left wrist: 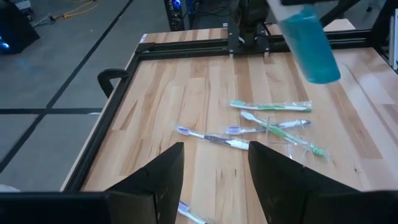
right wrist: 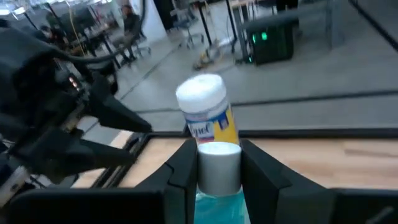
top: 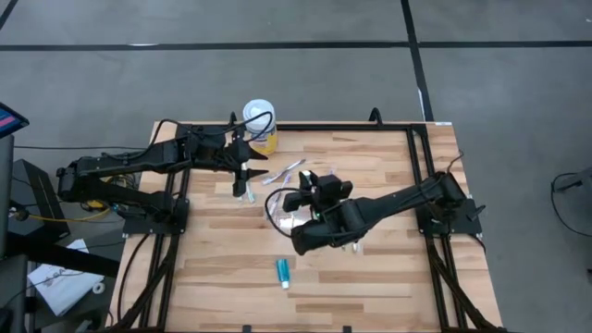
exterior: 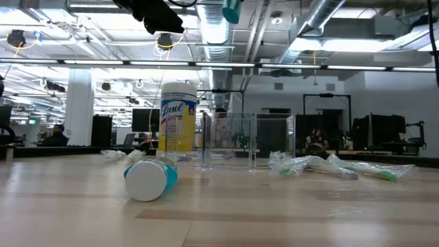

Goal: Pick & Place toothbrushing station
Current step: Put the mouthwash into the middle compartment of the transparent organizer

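My right gripper is shut on a blue bottle with a white cap, high above the middle of the table. My left gripper hangs open over the table's far left part, with nothing between its fingers. Several toothbrushes in clear wrappers lie flat on the wood ahead of it. A second blue bottle lies on its side near the front edge. A clear plastic cup stands on the table near the middle. My right gripper pinches the bottle between its two fingers at the cap end, one finger on each side. The blue body hangs slanting below the fingers, lifted clear of the table.
A yellow Lysol wipes canister stands at the far edge behind the left gripper. A black frame runs round the wooden table top. Bare wood lies along the near and right sides.
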Motion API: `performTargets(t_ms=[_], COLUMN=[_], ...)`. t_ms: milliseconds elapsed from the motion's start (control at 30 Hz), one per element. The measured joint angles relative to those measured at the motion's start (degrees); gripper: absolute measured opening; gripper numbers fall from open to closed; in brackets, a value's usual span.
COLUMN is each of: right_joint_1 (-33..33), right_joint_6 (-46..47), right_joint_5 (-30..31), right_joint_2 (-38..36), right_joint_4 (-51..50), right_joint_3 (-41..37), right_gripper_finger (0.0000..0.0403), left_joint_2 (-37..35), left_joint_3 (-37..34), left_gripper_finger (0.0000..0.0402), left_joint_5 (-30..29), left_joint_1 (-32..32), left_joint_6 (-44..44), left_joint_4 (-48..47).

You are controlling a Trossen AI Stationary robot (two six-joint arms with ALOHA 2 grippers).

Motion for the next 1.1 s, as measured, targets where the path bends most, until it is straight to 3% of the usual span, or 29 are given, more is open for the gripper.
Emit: performTargets(t_ms=[333,567,700,900,1100], right_joint_1=[1.4,2.4,2.0,1.4,1.7], right_joint_6=[-16.3,-25.0,-25.5,-23.0,-11.0], right_joint_5=[5.2,9.1,11.9,11.2,9.8], right_joint_2=[5.0,7.7,10.4,15.8,17.7], right_joint_4=[16.3,19.9,19.3,18.5,7.8], right_joint_3=[0.0,-0.2,-0.2,-0.1,-0.1], right_gripper_finger=[0.0081,0.0081,0.0081,0.0081,0.0081], left_joint_2=[0.0,1.0,3.7,9.5,13.1], left_joint_3=[0.0,0.0,0.0,0.0,0.0], left_gripper_finger=[0.0172,0.0172,0.0172,0.0172,0.0172], left_joint_5=[-2.4,-2.0,-0.8,-0.7,-0.6], left_joint_1=[5.0,7.8,8.8,9.0,9.3], left_joint_6=[2.1,4.3,4.4,7.8,8.5], left_joint_4=[1.2,2.0,2.9,5.8,7.3])
